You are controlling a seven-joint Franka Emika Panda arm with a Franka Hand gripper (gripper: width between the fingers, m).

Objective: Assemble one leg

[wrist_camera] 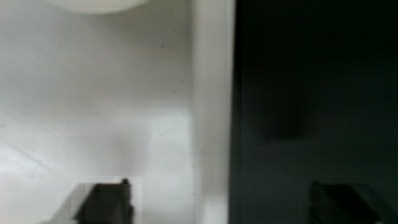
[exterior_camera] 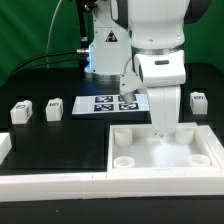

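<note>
White legs point(exterior_camera: 52, 108) lie loose on the bench point(exterior_camera: 40, 90), none seemingly fitted; the gripper point(wrist_camera: 224, 204) hangs spread, empty, over the tray point(exterior_camera: 60, 180).

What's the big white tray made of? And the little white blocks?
The tray looks like smooth, matte white plastic: even colour, moulded round sockets. Each small leg seems the same white plastic, with a printed black-and-white tag. Can't be certain.

a robotics lab bench: a robot arm point(exterior_camera: 150, 35) over a black table point(exterior_camera: 60, 140), a marker board point(exterior_camera: 112, 103), tagged blocks point(exterior_camera: 53, 109), green backdrop point(exterior_camera: 20, 30).
</note>
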